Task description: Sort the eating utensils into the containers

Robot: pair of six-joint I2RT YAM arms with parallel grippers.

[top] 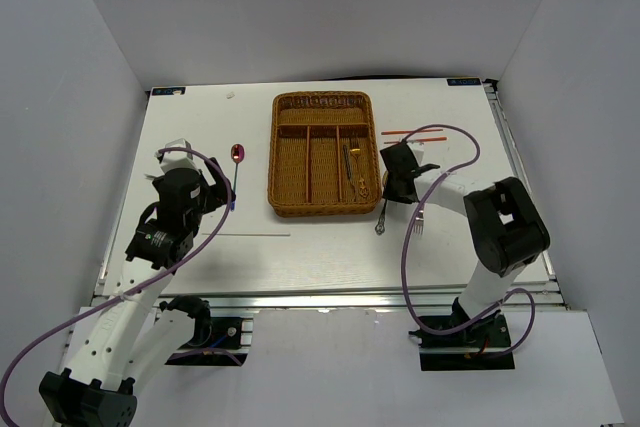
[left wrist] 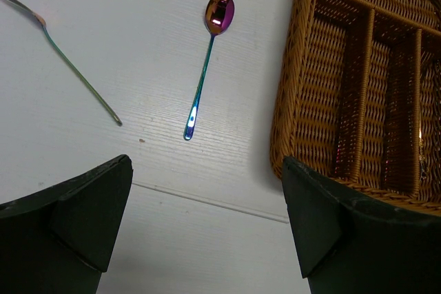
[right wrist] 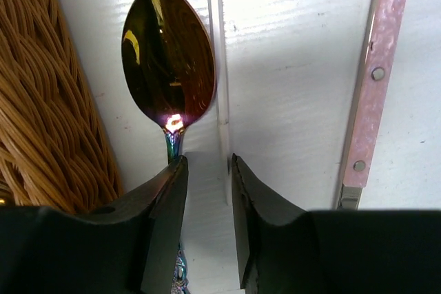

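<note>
Lying at the far middle of the table, the wicker tray runs its long slots near-to-far, with bare tabletop to its left and near side. The left gripper hangs spread wide above the purple spoon, which lies bowl far, handle near, parallel to the tray. The right gripper, jaws close-set, straddles a silver chopstick beside a dark spoon along the tray's right wall. Whether it grips, I cannot tell.

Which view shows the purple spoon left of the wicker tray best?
Left wrist: the purple spoon lies whole and large, bowl to handle tip. Top external shows it tiny. Right wrist does not show it.
</note>
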